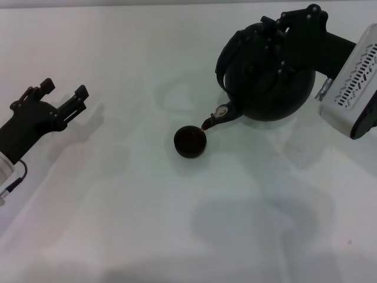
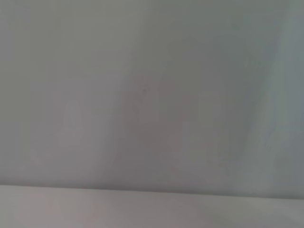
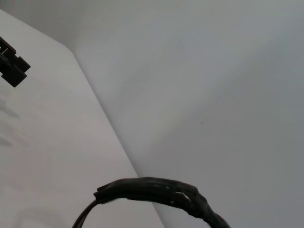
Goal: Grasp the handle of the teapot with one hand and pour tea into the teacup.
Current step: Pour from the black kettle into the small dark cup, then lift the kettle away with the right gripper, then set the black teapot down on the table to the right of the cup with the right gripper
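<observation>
Matte-black teapot sits tilted toward the robot's left in the head view, far right of the white desk, with its short spout angled down. The spout's pale tip is directly over the rim of the teacup, and a thin amber thread shows between the two. The teacup stands upright on the desk near the centre, just beside the teapot on its left side.

Right end effector is at the top of the teapot, its black fingers pressed together on the handle — the ribbed hoop arches out to the left of the grip. The white wrist housing behind it carries a pattern of slots; no brand, label or legible writing appears on any item.

Left end effector is parked over the left side of the desk, well apart from the teacup, with its fingers spread and nothing between them.

Right wrist view shows a short stretch of the handle at close range and, farther off, part of the left end effector — the teacup is not in it. Left wrist view shows only a plain pale surface.
</observation>
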